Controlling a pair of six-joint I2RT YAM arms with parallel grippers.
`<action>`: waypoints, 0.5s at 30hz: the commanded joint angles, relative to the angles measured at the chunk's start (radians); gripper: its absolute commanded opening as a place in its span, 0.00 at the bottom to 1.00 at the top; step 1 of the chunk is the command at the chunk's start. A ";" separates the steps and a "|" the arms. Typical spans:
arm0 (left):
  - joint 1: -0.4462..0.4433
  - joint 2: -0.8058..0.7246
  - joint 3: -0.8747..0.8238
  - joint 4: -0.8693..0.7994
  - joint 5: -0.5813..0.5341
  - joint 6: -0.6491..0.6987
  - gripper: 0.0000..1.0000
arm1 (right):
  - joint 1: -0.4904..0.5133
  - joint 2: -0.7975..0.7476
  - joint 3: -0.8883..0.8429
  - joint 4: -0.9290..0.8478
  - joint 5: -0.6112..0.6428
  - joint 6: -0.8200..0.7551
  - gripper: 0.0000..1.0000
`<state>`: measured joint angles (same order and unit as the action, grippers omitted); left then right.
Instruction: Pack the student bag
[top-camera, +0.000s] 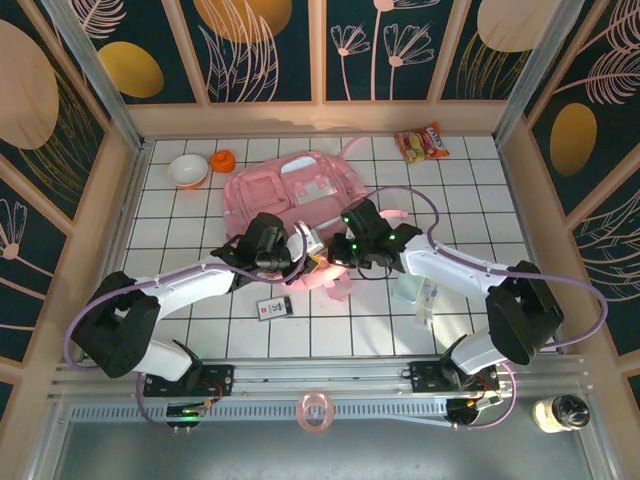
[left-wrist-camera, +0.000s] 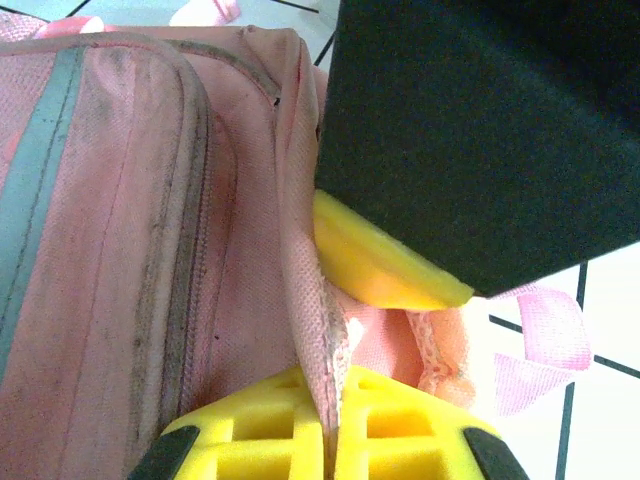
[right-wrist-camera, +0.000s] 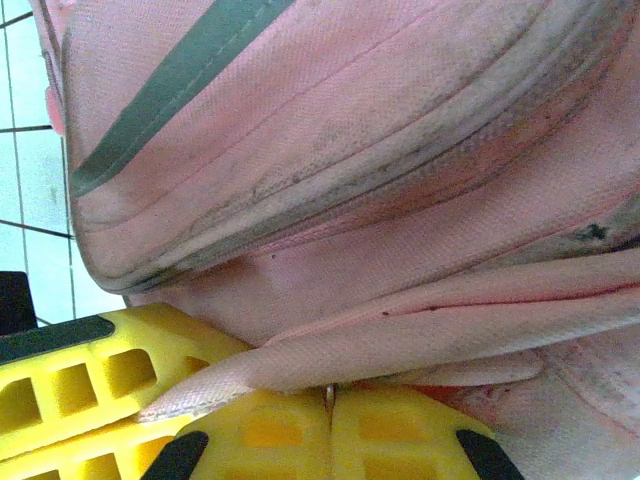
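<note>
The student bag (top-camera: 290, 190), a big pale-pink backpack, lies flat in the middle of the tiled table. Both grippers meet at its near edge. My left gripper (top-camera: 303, 257) is shut, its yellow fingertips (left-wrist-camera: 290, 430) pinching a raised fold of the bag's pink fabric (left-wrist-camera: 325, 350). The right gripper's yellow finger (left-wrist-camera: 385, 265) hangs just above that fold. My right gripper (top-camera: 338, 258) is shut too, its pads (right-wrist-camera: 280, 435) pressed together on a thin sliver at the bag's edge, under a pink flap (right-wrist-camera: 400, 345). The bag's zipped panel (right-wrist-camera: 330, 130) rises beyond.
A white bowl (top-camera: 188, 170) and an orange item (top-camera: 222, 160) sit at the back left, and a snack packet (top-camera: 422, 143) at the back right. A small card (top-camera: 274, 308) lies near the left arm. A clear container (top-camera: 415, 292) stands under the right arm.
</note>
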<state>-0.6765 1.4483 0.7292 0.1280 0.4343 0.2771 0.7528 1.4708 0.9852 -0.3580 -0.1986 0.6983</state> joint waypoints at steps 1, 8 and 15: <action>0.025 -0.046 0.028 0.079 0.080 0.061 0.00 | -0.065 -0.039 0.021 -0.159 0.133 -0.103 0.00; 0.073 -0.070 0.053 -0.109 0.001 0.209 0.00 | -0.142 -0.045 0.032 -0.178 0.016 -0.303 0.00; 0.075 -0.056 0.078 -0.247 -0.094 0.313 0.00 | -0.154 -0.005 0.082 -0.127 -0.305 -0.348 0.00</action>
<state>-0.6365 1.4170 0.7887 0.0097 0.4271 0.5022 0.6468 1.4525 1.0283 -0.4274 -0.4290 0.3931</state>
